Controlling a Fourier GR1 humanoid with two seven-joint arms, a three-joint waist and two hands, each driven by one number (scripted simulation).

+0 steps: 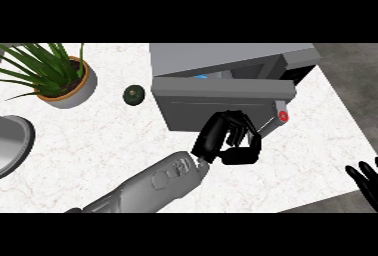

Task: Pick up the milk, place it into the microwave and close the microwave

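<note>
The grey microwave (229, 55) stands at the back of the counter, right of centre. Its door (221, 97) is swung partway across the opening. In the gap behind the door's top edge shows a small blue and white bit, apparently the milk (201, 77); the rest of it is hidden. My left hand (225, 140) is right in front of the door, its fingers (238, 120) curled around the lower end of the door's handle. My right hand (365, 181) rests open at the lower right edge, fingers up.
A potted green plant (63, 75) stands at the back left. A dark green round fruit (133, 94) lies between the plant and the microwave. A grey metal rim (15, 142) shows at the left edge. The counter's edge (347, 120) runs down the right side.
</note>
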